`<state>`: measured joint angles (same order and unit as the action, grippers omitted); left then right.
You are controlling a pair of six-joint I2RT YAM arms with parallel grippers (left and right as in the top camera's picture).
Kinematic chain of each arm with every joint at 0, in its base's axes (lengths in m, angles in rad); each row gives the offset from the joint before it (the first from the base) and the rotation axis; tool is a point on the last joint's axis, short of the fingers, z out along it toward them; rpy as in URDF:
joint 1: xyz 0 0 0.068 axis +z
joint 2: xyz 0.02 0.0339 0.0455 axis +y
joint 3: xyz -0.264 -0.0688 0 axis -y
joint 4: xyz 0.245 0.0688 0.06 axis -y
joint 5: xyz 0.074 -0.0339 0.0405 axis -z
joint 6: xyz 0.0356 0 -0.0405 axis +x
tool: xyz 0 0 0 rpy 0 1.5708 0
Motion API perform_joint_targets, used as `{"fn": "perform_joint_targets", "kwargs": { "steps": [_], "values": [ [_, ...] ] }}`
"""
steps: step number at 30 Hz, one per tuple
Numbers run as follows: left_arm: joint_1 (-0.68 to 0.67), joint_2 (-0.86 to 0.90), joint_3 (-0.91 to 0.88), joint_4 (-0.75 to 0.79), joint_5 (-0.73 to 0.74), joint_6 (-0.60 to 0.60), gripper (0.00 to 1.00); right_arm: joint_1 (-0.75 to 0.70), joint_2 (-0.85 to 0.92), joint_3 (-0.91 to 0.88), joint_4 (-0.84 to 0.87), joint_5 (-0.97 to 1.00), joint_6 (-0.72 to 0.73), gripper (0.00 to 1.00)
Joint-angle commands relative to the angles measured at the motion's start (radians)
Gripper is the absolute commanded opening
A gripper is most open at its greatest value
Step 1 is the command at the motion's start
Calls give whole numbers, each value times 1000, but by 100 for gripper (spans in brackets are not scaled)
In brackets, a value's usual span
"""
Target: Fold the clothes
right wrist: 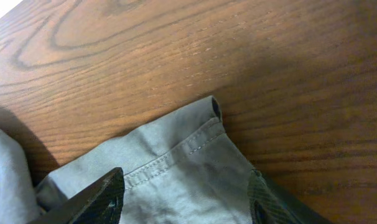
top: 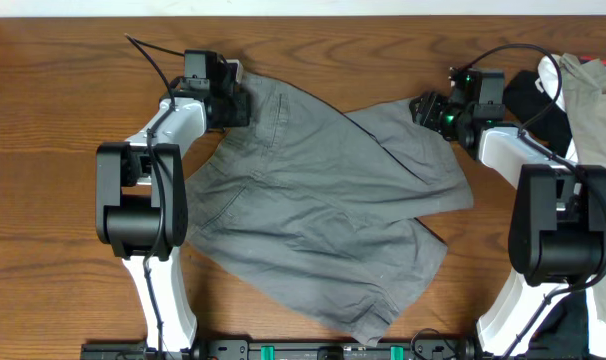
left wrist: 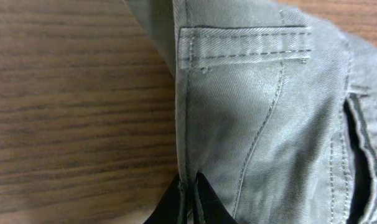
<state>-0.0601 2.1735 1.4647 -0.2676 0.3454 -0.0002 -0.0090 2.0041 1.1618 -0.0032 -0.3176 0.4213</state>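
The clothes, a pair of grey-olive shorts [top: 313,200], lie spread on the wooden table [top: 53,150] with one leg folded across the middle. At their far left corner my left gripper [top: 245,105] is shut on the shorts' side seam; in the left wrist view the seam [left wrist: 182,124] runs straight into the pinched black fingertips [left wrist: 204,190]. At the shorts' far right corner is my right gripper [top: 423,108]. In the right wrist view it [right wrist: 185,186] stands open, its fingers wide apart on either side of the stitched hem corner [right wrist: 188,146].
A black garment [top: 538,100] and a beige-tan garment [top: 593,100] lie heaped at the table's right edge, behind my right arm. Both arm bases stand at the near edge.
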Motion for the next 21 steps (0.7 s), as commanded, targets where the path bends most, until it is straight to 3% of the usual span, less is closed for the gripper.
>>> {"fn": "perform_joint_targets", "kwargs": {
  "steps": [1, 21],
  "values": [
    [5, 11, 2, -16, 18, 3, 6, 4, 43, -2, -3, 35, 27, 61],
    [4, 11, 2, -35, 18, 3, 6, -5, 77, -2, 134, 24, -21, 52]
  ]
}}
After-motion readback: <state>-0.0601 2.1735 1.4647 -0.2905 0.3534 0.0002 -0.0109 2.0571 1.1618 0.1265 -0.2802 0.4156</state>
